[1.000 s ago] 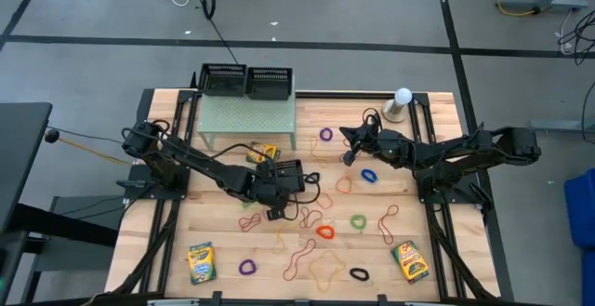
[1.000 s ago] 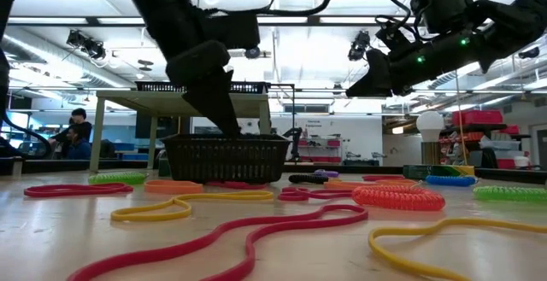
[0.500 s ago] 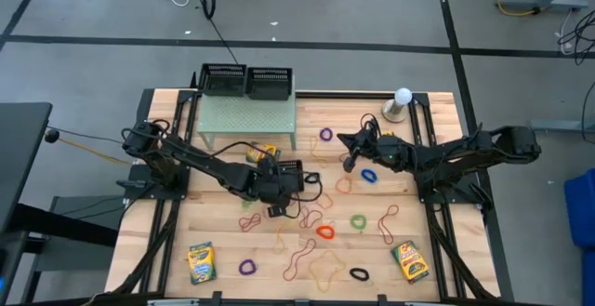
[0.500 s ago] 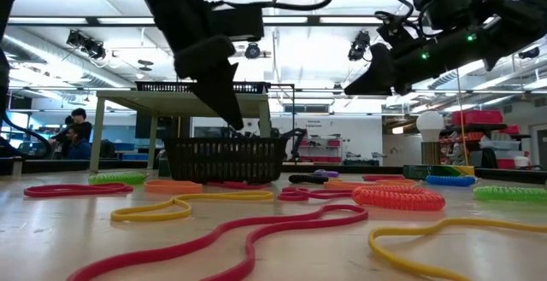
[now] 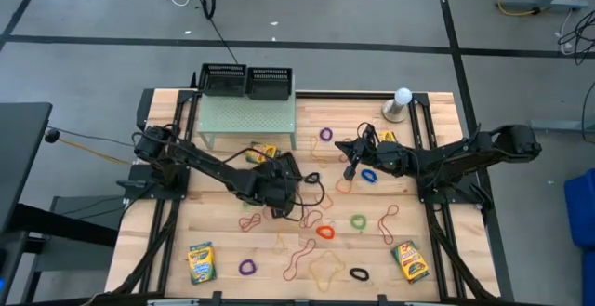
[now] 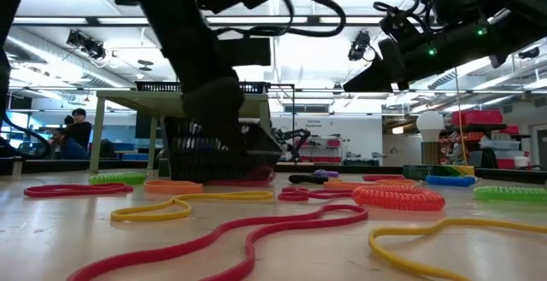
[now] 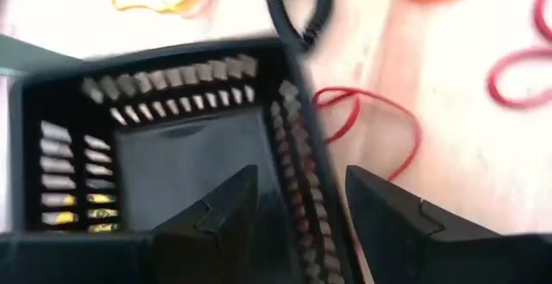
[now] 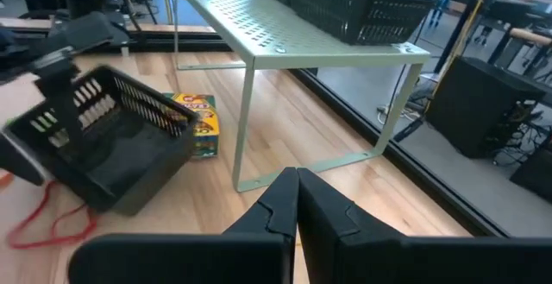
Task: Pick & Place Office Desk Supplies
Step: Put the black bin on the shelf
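While rubber bands (image 5: 324, 232) lie scattered over the table's near half, we see crayon boxes at its seven o'clock (image 5: 200, 262) and five o'clock (image 5: 409, 260) corners. Toward the centre, the left gripper (image 7: 297, 211) has its fingers straddling one wall of a black mesh tray (image 5: 284, 174), not yet gripping it; the tray sits tilted off the wood in the low view. A red band (image 7: 371, 120) lies just beside the tray. Behind it, a third crayon box (image 8: 198, 120) rests near the green shelf's (image 5: 249, 113) leg. At three o'clock of centre the right gripper (image 5: 350, 162) hovers above the table, fingers pressed together and empty. A fourth crayon box (image 5: 387, 138) peeks out behind that arm. Two more mesh trays (image 5: 246, 81) stand on the shelf at eleven o'clock.
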